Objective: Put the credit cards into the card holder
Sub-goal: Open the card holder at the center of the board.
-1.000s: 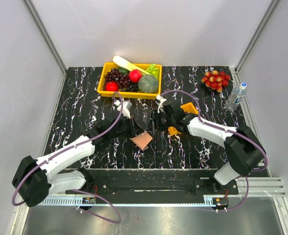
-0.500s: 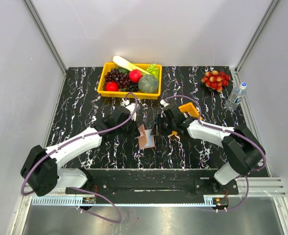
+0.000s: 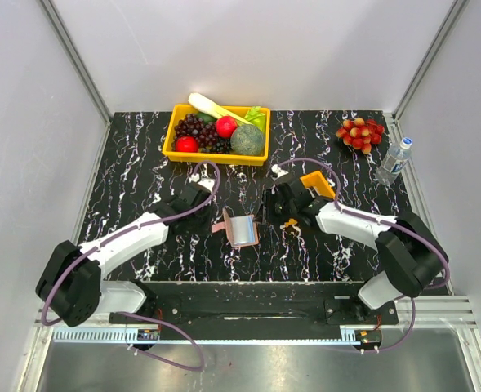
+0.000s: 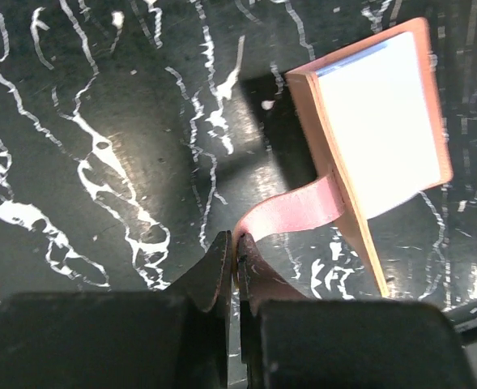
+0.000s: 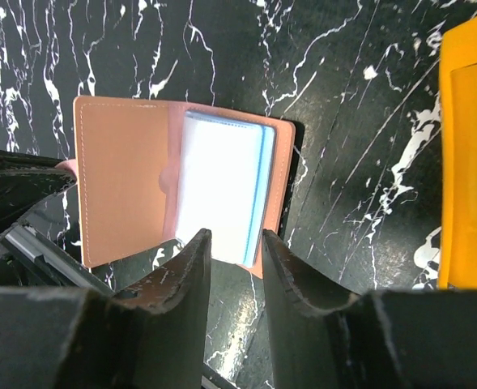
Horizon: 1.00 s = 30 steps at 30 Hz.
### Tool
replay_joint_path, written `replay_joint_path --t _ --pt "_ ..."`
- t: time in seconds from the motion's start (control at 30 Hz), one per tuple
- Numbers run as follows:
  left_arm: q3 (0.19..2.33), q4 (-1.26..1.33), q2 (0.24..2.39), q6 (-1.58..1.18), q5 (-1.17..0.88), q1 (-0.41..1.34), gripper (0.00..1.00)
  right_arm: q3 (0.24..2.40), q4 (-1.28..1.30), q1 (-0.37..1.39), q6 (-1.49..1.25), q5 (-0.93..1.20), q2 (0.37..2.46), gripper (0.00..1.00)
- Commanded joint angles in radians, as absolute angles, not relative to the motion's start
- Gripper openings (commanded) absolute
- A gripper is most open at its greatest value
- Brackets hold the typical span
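— While the left pincer [image 4: 238,243] clamps the holder's [image 4: 384,121] tab [image 4: 291,212], is any card in?
— None that I can tell; only pale slots [image 5: 222,194] show. Holder lies open just under the half-open, empty right pincer [image 5: 234,239].
— Versus before?
— Holder stood half-folded; the right jaws were wider.

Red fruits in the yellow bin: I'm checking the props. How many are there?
2. One red fruit sits in the near-left corner of the bin, beside the dark grapes; the other lies mid-bin, next to the green ball. More may be hidden underneath.
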<state>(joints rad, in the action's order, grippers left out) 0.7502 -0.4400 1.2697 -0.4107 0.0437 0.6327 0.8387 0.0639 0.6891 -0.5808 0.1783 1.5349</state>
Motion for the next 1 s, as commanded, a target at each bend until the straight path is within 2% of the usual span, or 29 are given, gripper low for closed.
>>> replay_joint_path --t 0.0,0.07,0.1,0.13,0.2,0.3,0.37,0.47,0.53,0.63,0.97 --pt "0.798 -0.488 1.282 -0.425 0.167 0.626 0.04 0.879 0.064 0.680 -0.552 0.085 1.450 0.36" --pt "0.821 -0.474 1.278 -0.413 0.124 0.626 0.13 0.879 0.083 0.661 -0.538 0.046 1.410 0.39" --pt "0.825 -0.459 1.264 -0.400 0.086 0.626 0.13 0.884 0.100 0.647 -0.537 0.019 1.388 0.40" --pt "0.834 -0.439 1.252 -0.397 0.049 0.626 0.19 0.888 0.115 0.625 -0.532 0.006 1.364 0.40" --pt "0.856 -0.416 1.226 -0.406 0.019 0.626 0.38 0.906 0.153 0.568 -0.506 0.006 1.335 0.42" --pt "0.891 -0.393 1.210 -0.402 -0.031 0.626 0.39 0.954 0.253 0.480 -0.444 0.012 1.341 0.49" --pt "0.919 -0.403 1.223 -0.399 -0.041 0.623 0.52 0.992 0.310 0.422 -0.394 0.050 1.383 0.50" --pt "0.983 -0.432 1.238 -0.394 -0.075 0.615 0.60 1.074 0.392 0.377 -0.329 0.104 1.465 0.50" --pt "1.025 -0.442 1.236 -0.385 -0.106 0.612 0.62 1.107 0.417 0.362 -0.305 0.144 1.502 0.50" --pt "1.075 -0.457 1.223 -0.382 -0.101 0.606 0.76 1.143 0.436 0.353 -0.290 0.187 1.552 0.50" --pt "1.210 -0.483 1.356 -0.356 -0.173 0.541 0.91 1.209 0.471 0.342 -0.287 0.229 1.695 0.49"
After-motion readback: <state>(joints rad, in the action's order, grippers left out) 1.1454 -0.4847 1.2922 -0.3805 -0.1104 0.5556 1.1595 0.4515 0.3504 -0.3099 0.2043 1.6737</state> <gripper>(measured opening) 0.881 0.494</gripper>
